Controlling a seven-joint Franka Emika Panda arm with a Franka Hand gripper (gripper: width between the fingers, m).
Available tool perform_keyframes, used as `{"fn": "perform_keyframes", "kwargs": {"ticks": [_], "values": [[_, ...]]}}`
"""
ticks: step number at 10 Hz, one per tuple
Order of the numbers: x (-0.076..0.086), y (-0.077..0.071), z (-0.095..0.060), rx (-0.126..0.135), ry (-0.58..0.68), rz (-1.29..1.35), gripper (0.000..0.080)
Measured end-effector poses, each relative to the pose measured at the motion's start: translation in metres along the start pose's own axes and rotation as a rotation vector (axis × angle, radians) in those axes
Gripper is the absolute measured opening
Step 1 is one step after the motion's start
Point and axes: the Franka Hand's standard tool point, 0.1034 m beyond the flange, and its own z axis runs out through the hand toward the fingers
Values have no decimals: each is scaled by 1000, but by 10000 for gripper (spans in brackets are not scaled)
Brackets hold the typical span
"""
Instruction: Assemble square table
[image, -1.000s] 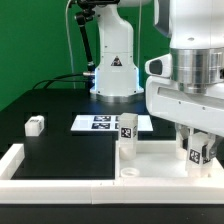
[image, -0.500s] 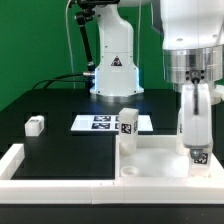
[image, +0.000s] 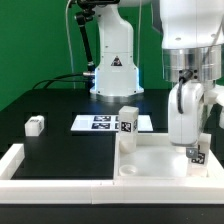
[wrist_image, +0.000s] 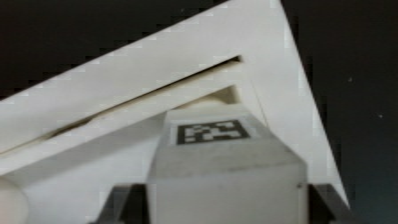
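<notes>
Clamped on a short white tagged plastic leg (wrist_image: 222, 165), two-finger gripper (image: 197, 150), upright over the smooth white raised-rim square tabletop (image: 150, 160). Another leg (image: 128, 122) standing at its corner. Beneath, matte black table (image: 60, 140).

A flat white marker board (image: 104, 122) with black tags lies on the black bench (image: 50, 105), behind a long white low wall (image: 60, 169) framing the front.

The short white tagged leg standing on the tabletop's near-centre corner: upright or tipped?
Upright. In the exterior view the short white tagged leg stands vertically on a corner of the white plastic square tabletop, its tag facing the camera, apart from the gripper.
</notes>
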Motion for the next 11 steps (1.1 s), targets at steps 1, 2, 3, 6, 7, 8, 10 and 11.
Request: {"fn": "perform_keyframes", "kwargs": {"ticks": [1, 2, 3, 6, 7, 8, 10, 11], "values": [[0, 0, 0, 1, 1, -5, 294], [0, 0, 0, 0, 1, -29, 294], [0, 1, 2, -2, 2, -29, 359], [-5, 0, -9, 9, -10, -62, 619], [-4, -1, -24, 21, -22, -96, 640], [3, -10, -39, 40, -28, -144, 640], [10, -17, -50, 60, -29, -158, 648], [9, -16, -47, 56, -26, -164, 649]]}}
